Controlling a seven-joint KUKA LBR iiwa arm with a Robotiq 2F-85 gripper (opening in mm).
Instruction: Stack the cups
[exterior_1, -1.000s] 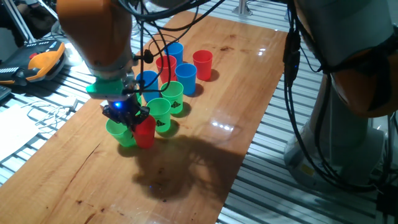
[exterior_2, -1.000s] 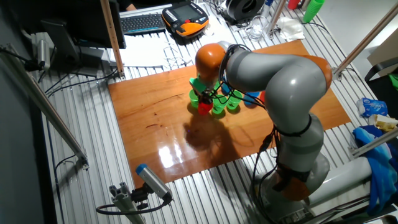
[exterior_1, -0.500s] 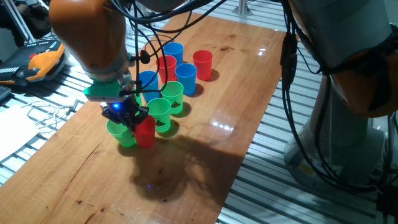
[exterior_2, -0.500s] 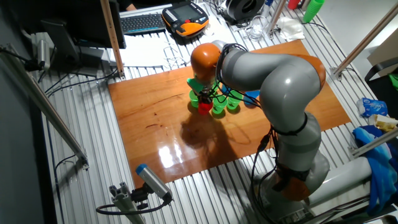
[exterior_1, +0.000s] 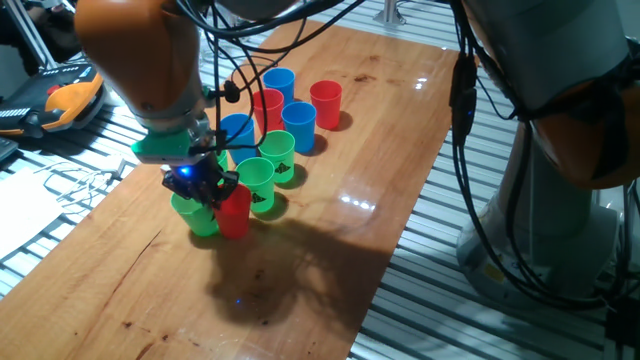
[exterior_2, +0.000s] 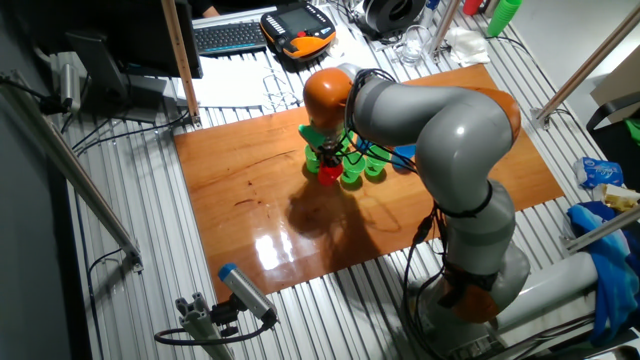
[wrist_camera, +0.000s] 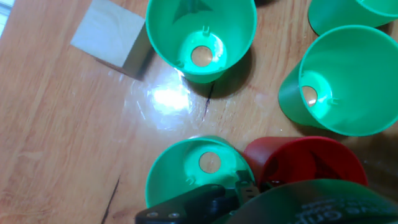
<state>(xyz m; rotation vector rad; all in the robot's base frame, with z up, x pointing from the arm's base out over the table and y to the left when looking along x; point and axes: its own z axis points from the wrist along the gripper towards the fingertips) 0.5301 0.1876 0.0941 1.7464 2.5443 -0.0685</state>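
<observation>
Several cups stand on the wooden table (exterior_1: 330, 230). My gripper (exterior_1: 203, 187) hangs low over a green cup (exterior_1: 196, 215) and a red cup (exterior_1: 236, 212) that stand side by side. In the hand view that green cup (wrist_camera: 196, 167) and that red cup (wrist_camera: 305, 160) lie at the bottom edge, partly behind a dark finger (wrist_camera: 186, 204) and a blurred green part. The jaw gap is hidden. Three more green cups (wrist_camera: 200, 37) (wrist_camera: 348, 78) stand open beyond. Blue cups (exterior_1: 298, 125) and red cups (exterior_1: 326, 102) stand further back. In the other fixed view the gripper (exterior_2: 328, 160) covers the cluster.
A small wooden cube (wrist_camera: 109, 37) lies beside the far green cup. A yellow teach pendant (exterior_1: 65, 95) lies off the table's left edge. The robot's grey base (exterior_1: 560, 200) and cables stand to the right. A metal post stands at the back.
The orange arm link above has shifted slightly to the left. The gripper stays almost in place over the green and red cups. The cups have not moved.
</observation>
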